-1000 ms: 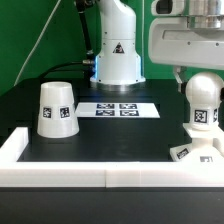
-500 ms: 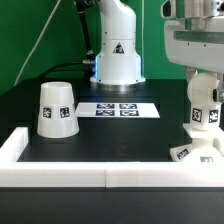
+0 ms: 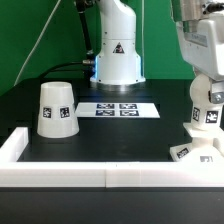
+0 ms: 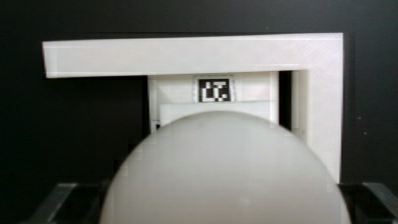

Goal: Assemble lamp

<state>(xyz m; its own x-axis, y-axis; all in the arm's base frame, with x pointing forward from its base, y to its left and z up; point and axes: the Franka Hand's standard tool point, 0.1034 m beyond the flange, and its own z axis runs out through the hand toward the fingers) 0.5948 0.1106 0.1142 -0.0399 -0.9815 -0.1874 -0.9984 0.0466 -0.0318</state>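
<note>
My gripper (image 3: 205,88) is at the exterior view's right, shut on the small rounded white bulb (image 3: 208,108), which stands upright in the base with a tag on its side. The flat angular base block (image 3: 192,153) lies just below it in the front right corner of the table. In the wrist view the bulb (image 4: 222,165) fills the foreground between my dark fingers (image 4: 61,204), and the base block (image 4: 214,92) with its tag lies beyond it. The tapered shade (image 3: 56,108) stands on the table at the exterior view's left.
A white raised wall (image 3: 90,178) borders the table's front and sides; its corner (image 4: 311,70) frames the base block. The marker board (image 3: 118,109) lies mid-table. The white robot pedestal (image 3: 118,55) stands behind it.
My gripper has turned, twisting the bulb in the base block. The shade and base have not moved.
</note>
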